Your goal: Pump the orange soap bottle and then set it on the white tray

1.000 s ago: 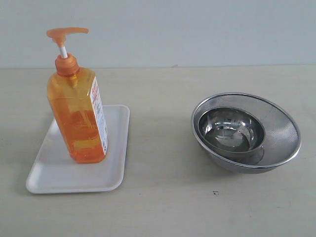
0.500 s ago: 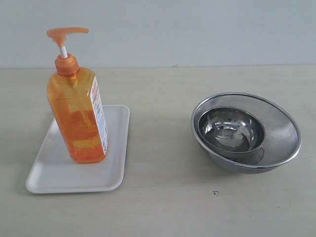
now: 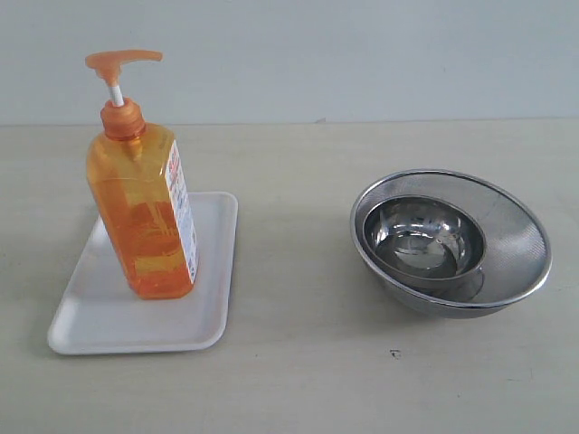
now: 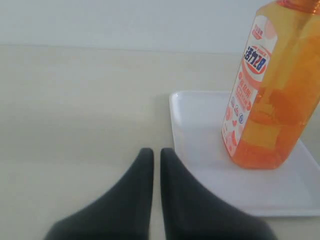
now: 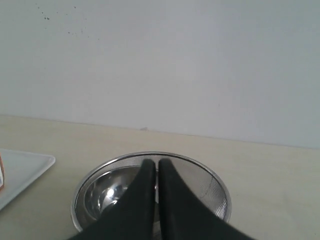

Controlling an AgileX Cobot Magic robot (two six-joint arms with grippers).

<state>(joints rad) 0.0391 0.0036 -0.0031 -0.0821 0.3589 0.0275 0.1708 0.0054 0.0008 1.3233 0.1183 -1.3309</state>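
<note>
Nearest the camera, lower centre of the exterior frame: bare pale surface (image 3: 298, 389), with one small dark speck (image 3: 394, 353) to the right. Lower left: white tray (image 3: 109, 325) lying flat, long axis running away from the camera. Orange soap bottle (image 3: 145, 217) stands upright about mid-tray, base fully inside the rim. Its white label (image 3: 184, 217) faces right. Pump head (image 3: 122, 61) is raised on its white stem, spout pointing right. Right of centre, well apart from the tray: steel mesh bowl (image 3: 529, 244) with a smaller polished steel bowl (image 3: 421, 240) nested inside. Upper frame, farthest back: plain pale wall (image 3: 362, 54).

Left wrist view: left end effector (image 4: 156, 150), dark fingers drawn together with only a hairline slit between them, gripping nothing. Tips are near the tray's rim, with the bottle beyond them, untouched. Right wrist view: right end effector (image 5: 156, 161), fingers likewise closed on nothing; the bowls lie beyond the tips.
</note>
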